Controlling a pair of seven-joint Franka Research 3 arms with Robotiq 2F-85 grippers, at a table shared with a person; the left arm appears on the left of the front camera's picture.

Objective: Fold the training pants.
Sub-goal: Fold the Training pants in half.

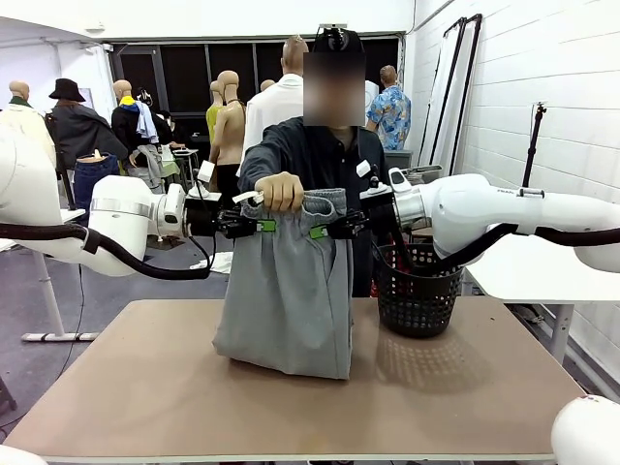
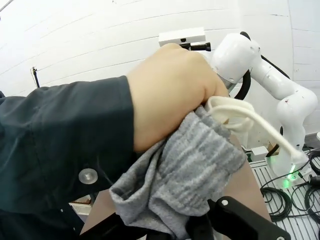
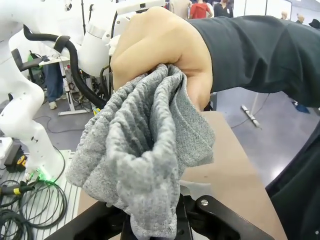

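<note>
The light grey training pants (image 1: pixel 291 291) hang by the waistband above the brown table (image 1: pixel 291 407), their lower end resting on it. My left gripper (image 1: pixel 260 226) is shut on the waistband's left corner, my right gripper (image 1: pixel 320 231) on its right side. A person's hand (image 1: pixel 281 191) grips the waistband between them. In the left wrist view the hand (image 2: pixel 170 95) clutches bunched grey cloth (image 2: pixel 195 170) with a white drawstring (image 2: pixel 240 112); my fingers (image 2: pixel 240 220) clamp the fabric at the bottom. The right wrist view shows the hand (image 3: pixel 155 45) on gathered pants cloth (image 3: pixel 145 145) pinched in my gripper (image 3: pixel 155 225).
A black mesh basket (image 1: pixel 418 291) stands on the table's right side, close behind my right arm (image 1: pixel 484 208). The person (image 1: pixel 320 155) stands at the far edge. A white side table (image 1: pixel 542 271) is at the right.
</note>
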